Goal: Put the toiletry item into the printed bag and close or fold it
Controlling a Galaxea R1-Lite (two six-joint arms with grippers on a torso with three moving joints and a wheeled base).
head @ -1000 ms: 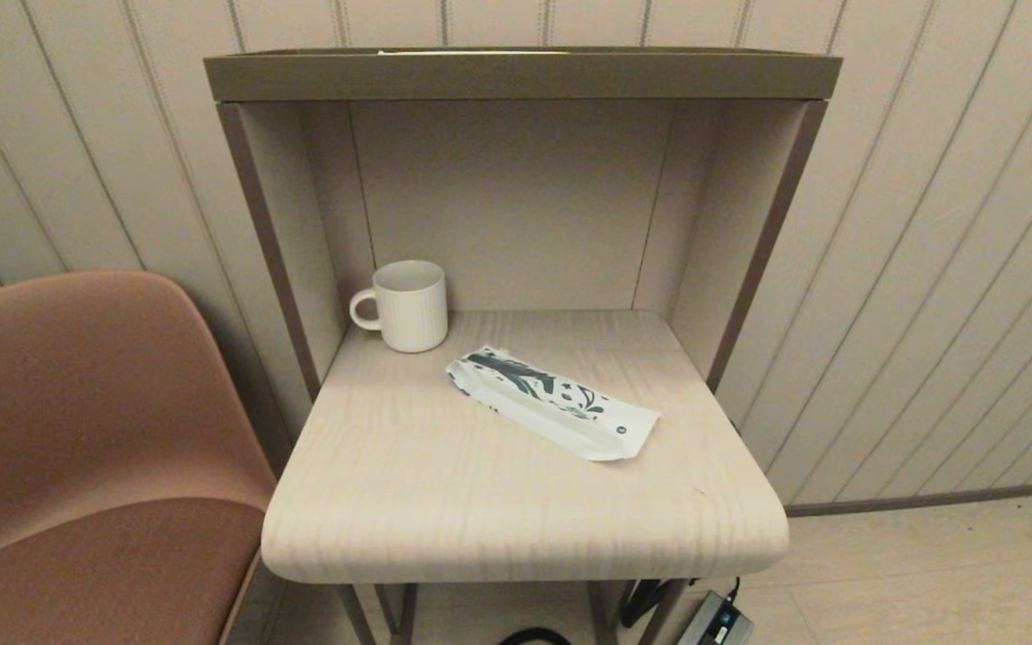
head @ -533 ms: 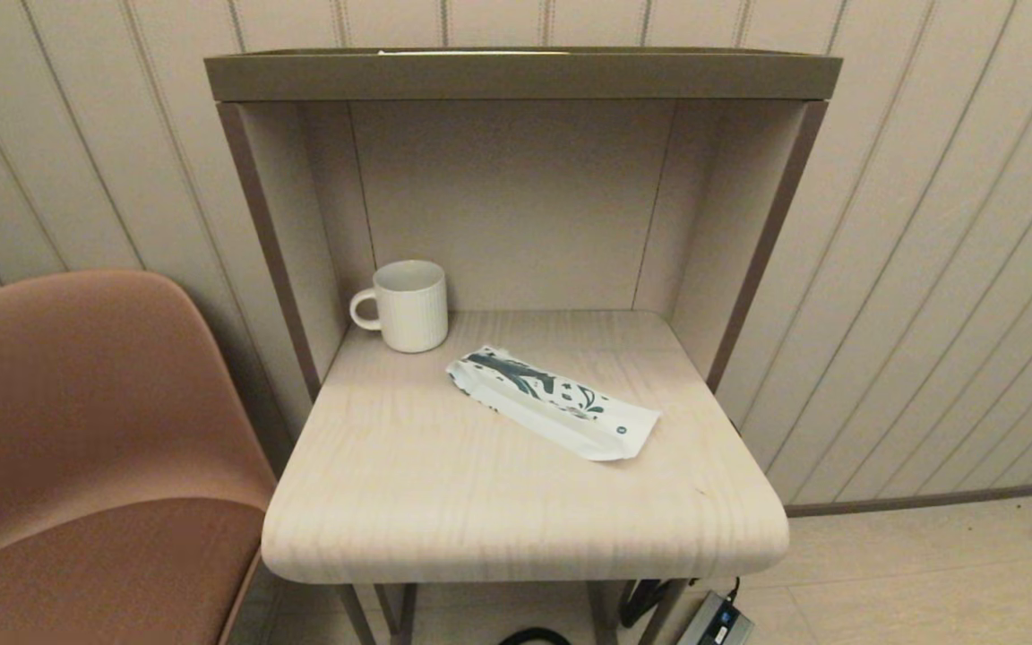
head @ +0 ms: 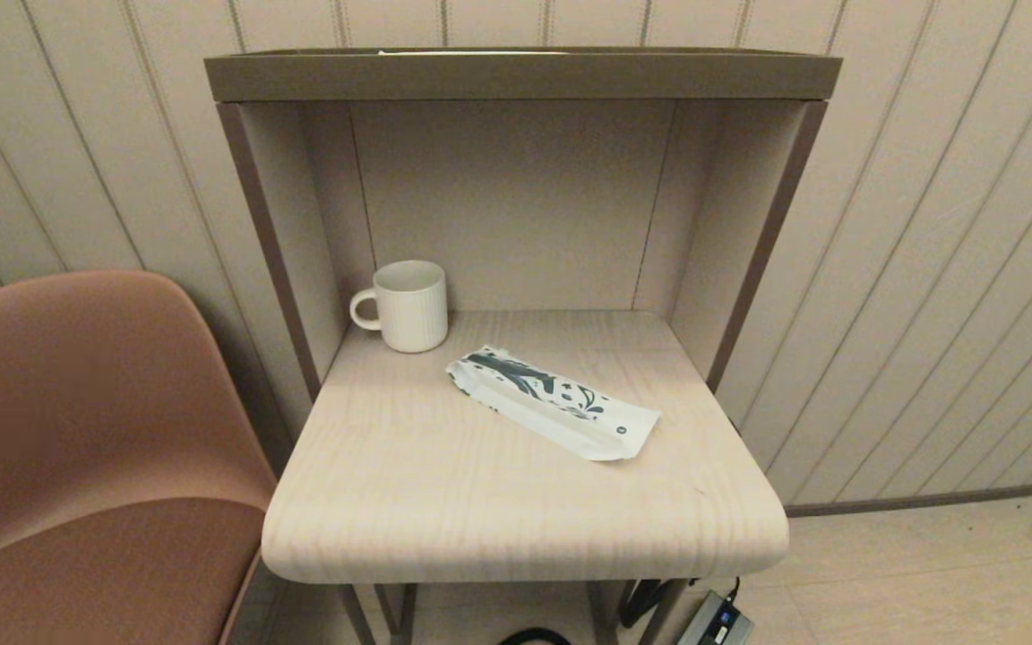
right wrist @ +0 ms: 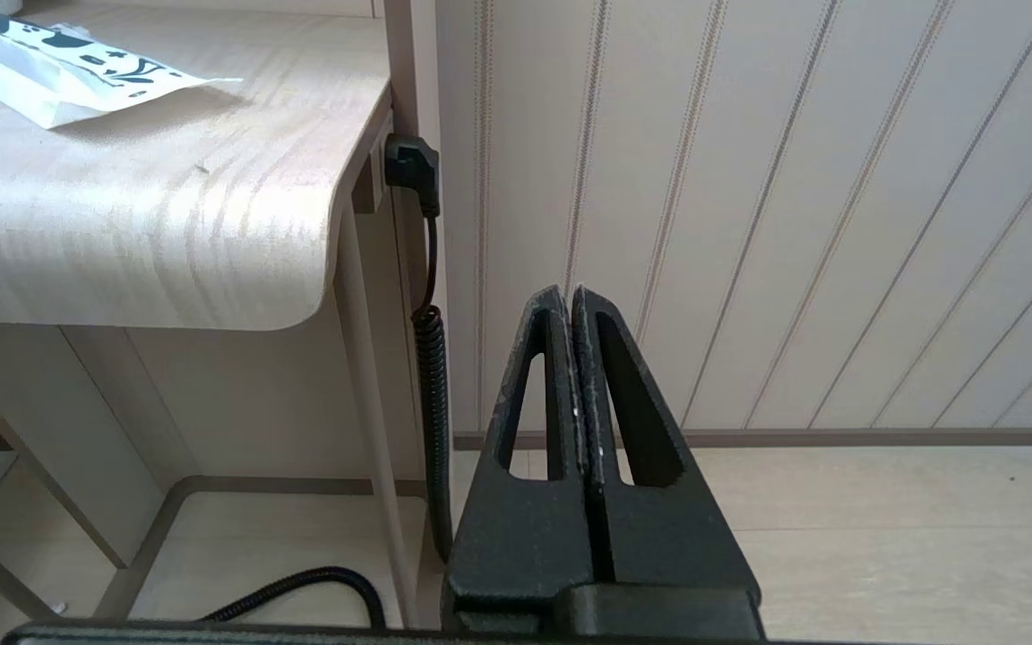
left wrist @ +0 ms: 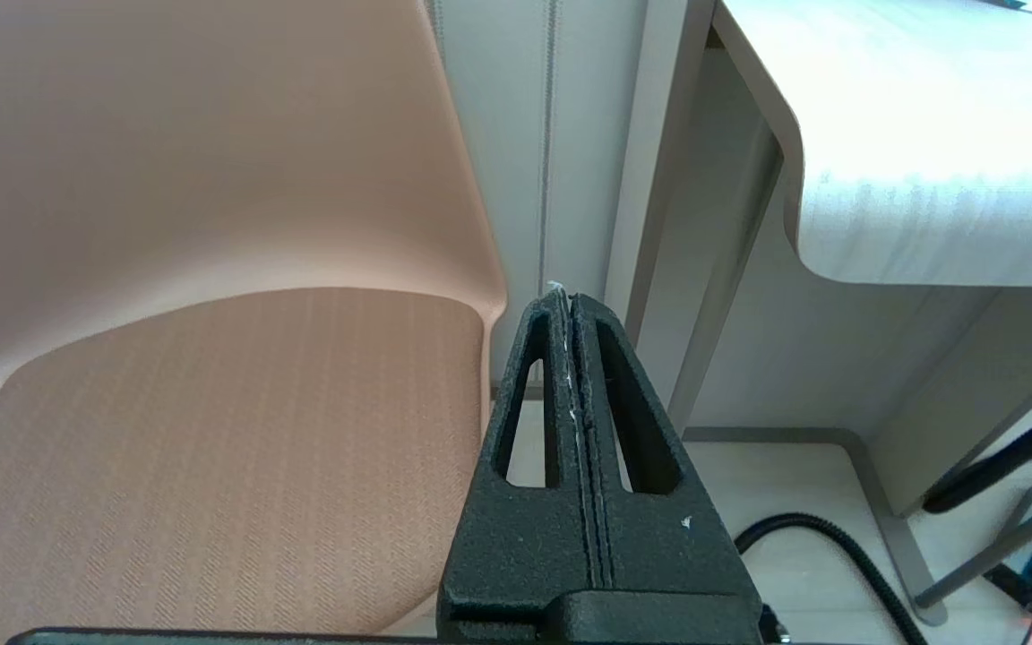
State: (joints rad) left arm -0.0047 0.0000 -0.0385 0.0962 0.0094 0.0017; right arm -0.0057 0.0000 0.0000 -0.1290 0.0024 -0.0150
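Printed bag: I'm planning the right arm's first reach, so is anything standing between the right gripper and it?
Nothing visible does. The right gripper, shut, hangs below and beside the table; the printed bag lies flat on top, apart from the mug. Only the table's edge must be cleared.

matt woodgrain table (head: pixel 444 502), ribbed glazed mug (head: pixel 410 306)
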